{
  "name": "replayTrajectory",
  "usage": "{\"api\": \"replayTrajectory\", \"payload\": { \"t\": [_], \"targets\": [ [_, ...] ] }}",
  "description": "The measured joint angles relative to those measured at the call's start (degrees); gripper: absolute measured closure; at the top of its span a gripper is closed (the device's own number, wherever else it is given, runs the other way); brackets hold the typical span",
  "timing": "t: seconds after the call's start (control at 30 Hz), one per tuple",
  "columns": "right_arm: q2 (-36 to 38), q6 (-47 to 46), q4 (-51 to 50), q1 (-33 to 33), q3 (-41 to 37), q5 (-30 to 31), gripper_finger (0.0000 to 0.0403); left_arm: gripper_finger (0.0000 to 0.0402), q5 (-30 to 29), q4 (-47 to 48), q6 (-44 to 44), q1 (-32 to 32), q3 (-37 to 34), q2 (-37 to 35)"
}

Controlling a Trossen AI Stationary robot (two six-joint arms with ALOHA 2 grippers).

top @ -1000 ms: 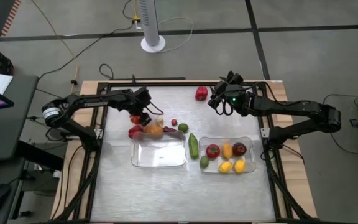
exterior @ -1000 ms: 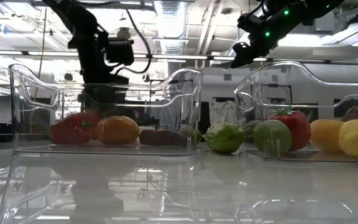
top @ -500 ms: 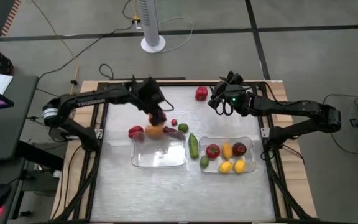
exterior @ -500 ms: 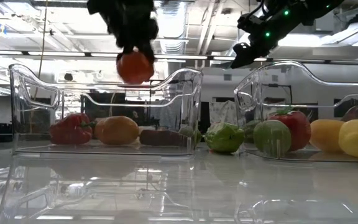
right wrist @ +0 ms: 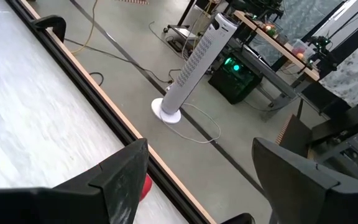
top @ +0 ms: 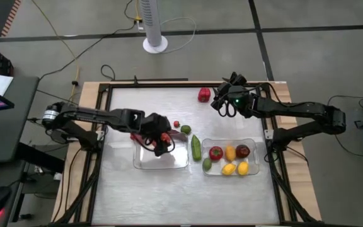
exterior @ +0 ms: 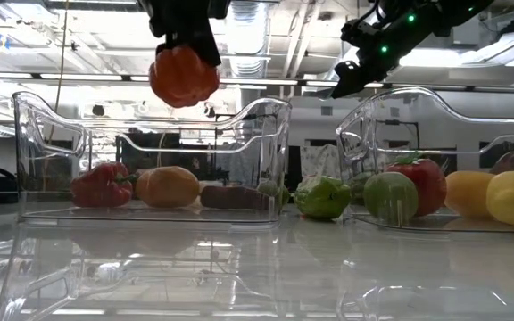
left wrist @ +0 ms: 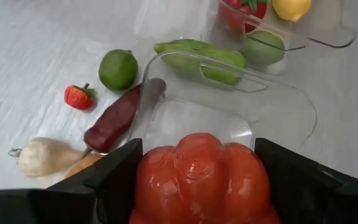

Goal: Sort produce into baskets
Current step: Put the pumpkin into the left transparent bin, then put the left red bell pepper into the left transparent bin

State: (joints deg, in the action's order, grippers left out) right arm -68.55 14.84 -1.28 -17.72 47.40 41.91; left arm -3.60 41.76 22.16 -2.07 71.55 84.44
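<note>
My left gripper [top: 162,140] is shut on an orange-red bell pepper [left wrist: 201,180], high above the clear left tray [top: 161,156]; it also shows in the low view [exterior: 184,76]. A red pepper [exterior: 103,185], an orange fruit [exterior: 169,186], a dark purple piece [left wrist: 117,118] and a white bulb [left wrist: 42,155] lie on the table by that tray's far edge. The right tray [top: 252,169] holds red, yellow and green fruit. My right gripper [top: 222,104] is open and empty above the table's far right. My left gripper pinches the orange-red pepper's two opposite sides [left wrist: 148,180] between its two fingers. The fingers [exterior: 186,36] come from above, pointing down and slanting toward the near edge. The pepper hangs below them, lifted clear above the tray.
A long green cucumber [top: 196,146] lies between the two trays. A lime [top: 185,130] and a small strawberry [top: 176,124] lie beyond it. A red pepper [top: 203,94] lies at the table's far edge, near my right gripper. A white tower fan [top: 154,22] stands beyond the table.
My left gripper has risen from the table beyond the left tray's far edge with the orange-red pepper. It has then gone toward the near and right edges, so the pepper now hangs clear above the left tray.
</note>
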Motion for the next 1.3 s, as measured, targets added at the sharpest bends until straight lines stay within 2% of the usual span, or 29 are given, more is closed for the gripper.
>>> {"api": "replayTrajectory", "payload": {
  "t": [0.17,0.37,0.5,0.6,0.67,0.77,0.93,1.1,1.3],
  "targets": [
    [0.0,-0.85,0.02,0.0,0.0,-0.07,0.009,0.0086,-0.72,0.02,2.73,-2.02,-0.02,0.0],
    [0.02,-0.85,0.04,0.0,0.0,-1.75,0.009,0.0043,-1.56,0.42,3.37,-1.45,-0.02,0.0],
    [0.02,-0.85,0.02,0.0,0.0,-1.78,0.009,0.0044,-5.17,7.72,1.66,-0.91,-0.07,-0.52],
    [0.02,-0.82,0.02,0.0,0.0,-1.79,0.009,0.0053,-13.01,16.31,0.4,-1.82,-0.09,-2.41],
    [0.02,-0.82,0.02,0.0,0.0,-1.82,0.009,0.0061,-16.78,20.32,1.39,-2.4,-0.7,-4.95],
    [0.02,-0.82,0.03,0.0,0.0,-1.86,0.009,0.0072,-18.28,21.11,4.78,-1.88,-3.6,-10.6],
    [0.02,-1.14,0.66,0.0,0.0,-3.54,0.009,0.0081,-16.88,21.16,13.3,2.7,-11.74,-19.67],
    [0.02,-1.39,0.94,0.0,0.0,-4.63,0.009,0.0081,-12.64,18.1,19.99,8.84,-22.84,-24.62],
    [0.02,-1.94,0.92,-0.02,0.0,-4.68,0.009,0.0081,-8.61,9.49,19.18,14.35,-29.53,-26.73]
  ]
}}
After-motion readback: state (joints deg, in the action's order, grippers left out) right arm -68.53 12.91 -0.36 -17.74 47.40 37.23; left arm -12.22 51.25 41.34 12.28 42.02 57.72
